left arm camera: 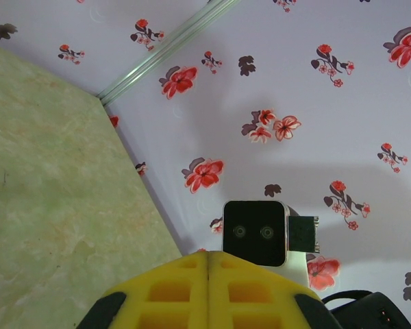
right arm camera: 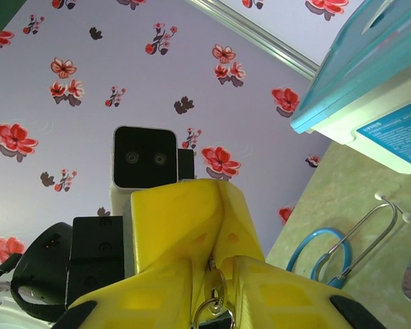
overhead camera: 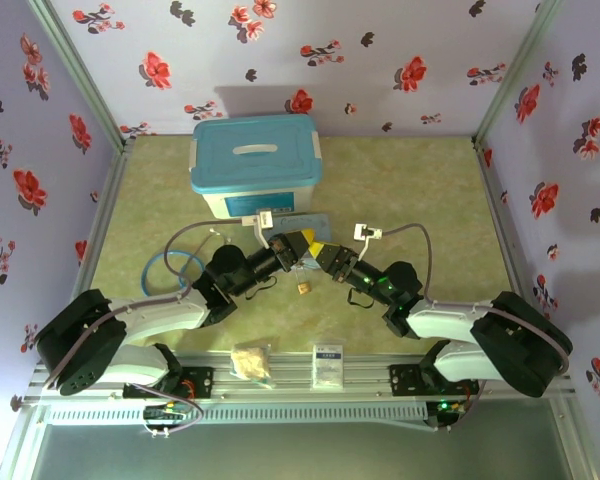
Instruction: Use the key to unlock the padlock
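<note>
The small silver key (right arm camera: 214,288), with a ring (right arm camera: 214,317) through its head, stands between the two yellow grippers where they meet mid-table. My left gripper (overhead camera: 302,247) (left arm camera: 207,257) is shut. Its closed fingers (right arm camera: 192,219) pinch the key's blade tip at their seam. My right gripper (overhead camera: 323,255) (right arm camera: 218,267) flanks the key's head with a narrow gap on each side. The tiny brass padlock (overhead camera: 304,288) hangs in the air just below both grippers, with neither touching it.
A white box with a blue lid (overhead camera: 255,160) stands at the back, with a pale blue tin (overhead camera: 305,220) in front of it. The blue-tubed stethoscope (overhead camera: 175,265) (right arm camera: 342,253) lies to the left. Two small packets (overhead camera: 252,362) (overhead camera: 327,365) rest by the front rail.
</note>
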`<move>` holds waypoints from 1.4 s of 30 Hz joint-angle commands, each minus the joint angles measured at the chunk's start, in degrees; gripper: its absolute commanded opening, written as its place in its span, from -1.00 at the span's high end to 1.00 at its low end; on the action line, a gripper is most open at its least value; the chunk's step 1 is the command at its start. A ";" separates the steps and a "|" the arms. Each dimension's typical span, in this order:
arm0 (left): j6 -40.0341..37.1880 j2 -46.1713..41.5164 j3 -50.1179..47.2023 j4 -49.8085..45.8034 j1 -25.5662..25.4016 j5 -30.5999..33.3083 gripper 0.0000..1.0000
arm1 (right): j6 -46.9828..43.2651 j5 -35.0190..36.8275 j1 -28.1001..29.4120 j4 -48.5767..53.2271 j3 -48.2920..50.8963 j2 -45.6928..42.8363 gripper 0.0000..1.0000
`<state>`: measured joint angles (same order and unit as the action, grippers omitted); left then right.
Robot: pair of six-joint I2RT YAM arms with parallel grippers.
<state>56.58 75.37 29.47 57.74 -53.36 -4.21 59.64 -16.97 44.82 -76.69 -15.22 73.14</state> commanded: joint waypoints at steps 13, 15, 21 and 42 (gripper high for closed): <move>0.20 2.32 0.83 1.85 -0.03 -0.55 1.00 | -0.75 3.11 2.23 -2.68 0.76 -1.33 0.99; 0.41 2.31 0.45 1.24 0.25 -0.23 0.91 | -0.68 3.44 2.16 -2.68 1.36 -1.32 1.00; -1.27 -5.25 -0.08 -20.60 1.07 12.28 -0.35 | -0.34 4.90 1.51 -0.64 3.75 -2.84 1.00; 0.38 7.60 5.32 -47.63 -8.93 25.28 -0.37 | -23.18 18.23 0.93 80.98 -9.17 -26.35 1.00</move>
<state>57.04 81.14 31.27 12.73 -61.49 16.71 38.96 0.08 46.02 -0.99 -23.62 47.27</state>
